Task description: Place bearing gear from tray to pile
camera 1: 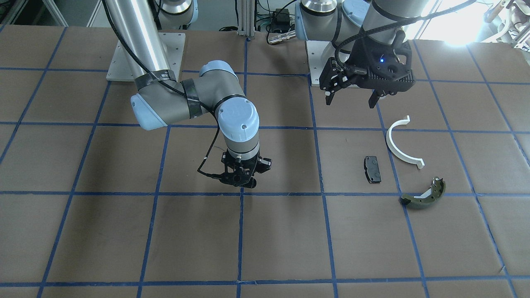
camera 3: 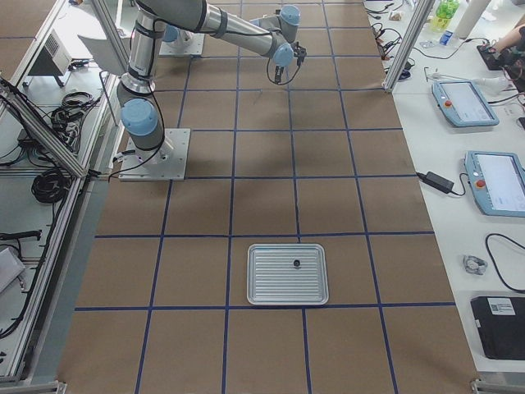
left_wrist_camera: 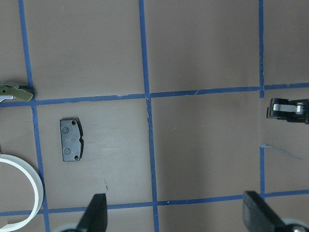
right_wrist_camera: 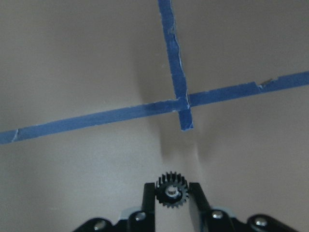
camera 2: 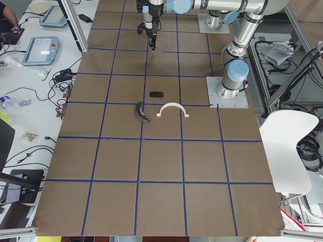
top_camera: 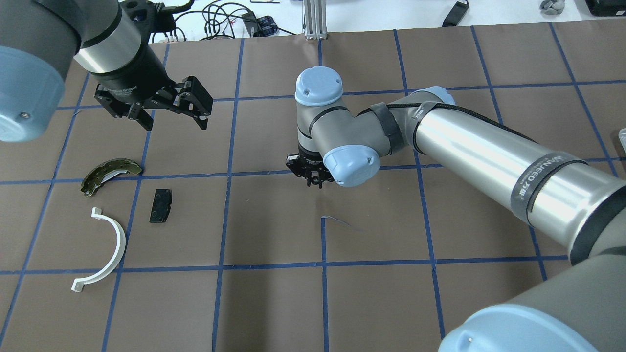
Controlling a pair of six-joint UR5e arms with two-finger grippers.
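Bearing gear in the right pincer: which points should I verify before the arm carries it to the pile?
1. Bearing gear clamped in the right pincer: ok.
2. Parts of the pile lying apart: white half-ring, black pad, brake shoe: ok.
3. Bare table beside those parts for the gear: ok.
4. Gear above the pile: not ok; it is over the table's middle.
5. Left pincer, open, out of the path: cannot tell; it hangs near the pile.
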